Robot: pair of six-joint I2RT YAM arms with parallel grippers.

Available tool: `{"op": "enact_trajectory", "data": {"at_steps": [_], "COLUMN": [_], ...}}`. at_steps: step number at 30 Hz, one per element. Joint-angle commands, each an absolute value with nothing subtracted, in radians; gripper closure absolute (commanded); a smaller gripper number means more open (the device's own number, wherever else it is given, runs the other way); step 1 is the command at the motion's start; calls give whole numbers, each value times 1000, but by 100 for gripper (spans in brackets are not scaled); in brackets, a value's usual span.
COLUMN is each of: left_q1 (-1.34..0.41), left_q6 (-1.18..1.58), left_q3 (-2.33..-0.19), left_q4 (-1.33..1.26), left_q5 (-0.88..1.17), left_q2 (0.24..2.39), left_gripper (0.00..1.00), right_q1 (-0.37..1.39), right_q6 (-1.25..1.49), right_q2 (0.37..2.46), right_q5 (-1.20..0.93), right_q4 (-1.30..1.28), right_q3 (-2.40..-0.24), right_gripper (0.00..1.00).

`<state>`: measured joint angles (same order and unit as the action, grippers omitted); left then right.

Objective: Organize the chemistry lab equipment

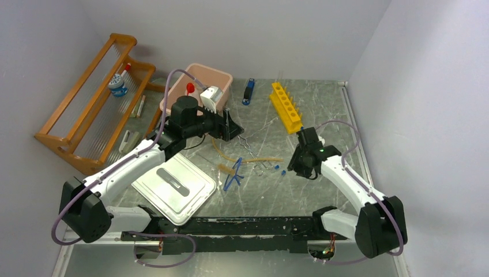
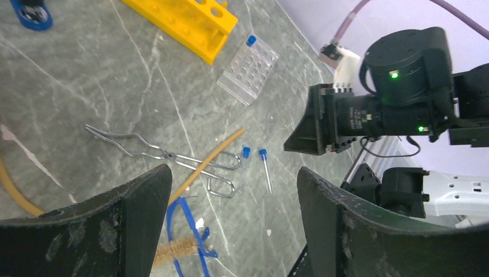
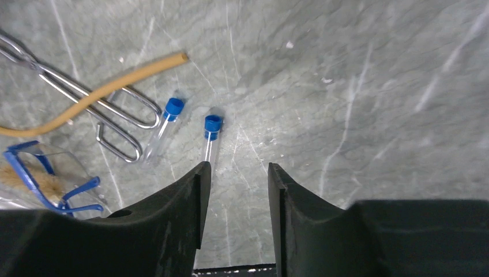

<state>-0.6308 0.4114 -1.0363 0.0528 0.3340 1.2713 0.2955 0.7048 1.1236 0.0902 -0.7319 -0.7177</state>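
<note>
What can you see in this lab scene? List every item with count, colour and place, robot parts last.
wooden slatted rack: one, orange-brown, far left
blue-labelled white bottle: one, white, on that rack
rectangular plastic tub: one, pink, behind left arm
holed plastic rack: one, yellow, far right-centre
clip-like tool: one, blue, between tub and yellow rack
rectangular lid: one, grey-white, near left
rubber hose: one, tan, centre
bent-wire metal tongs: one, silver, under the hose
safety glasses: one, blue, near centre
blue-capped clear tubes: two, clear, right of the wire tongs
holed clear tray: one, clear, near yellow rack
left gripper: one, black, open, above centre
right gripper: one, black, open, beside one tube
</note>
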Motion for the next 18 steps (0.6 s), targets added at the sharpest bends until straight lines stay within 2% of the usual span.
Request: {"op": "enact_trajectory", "data": {"at_steps": [1, 6, 18], "left_q1": [-668, -705, -752], "left_q6": [465, 475, 434], "left_q3": [-1031, -1051, -1071], "left_q4": [38, 62, 130], "left_q5": [320, 325, 209], "left_q2": [1309, 1344, 1336], "left_gripper": [18, 19, 21], "right_q1": [368, 458, 487], "right_q6": [793, 840, 853], "right_q2": [1185, 1276, 1365], "right_q5": [75, 162, 237], "right_q4": [-595, -556, -529], "right_q3": [-686, -692, -693], "right_gripper": [58, 59, 70]}}
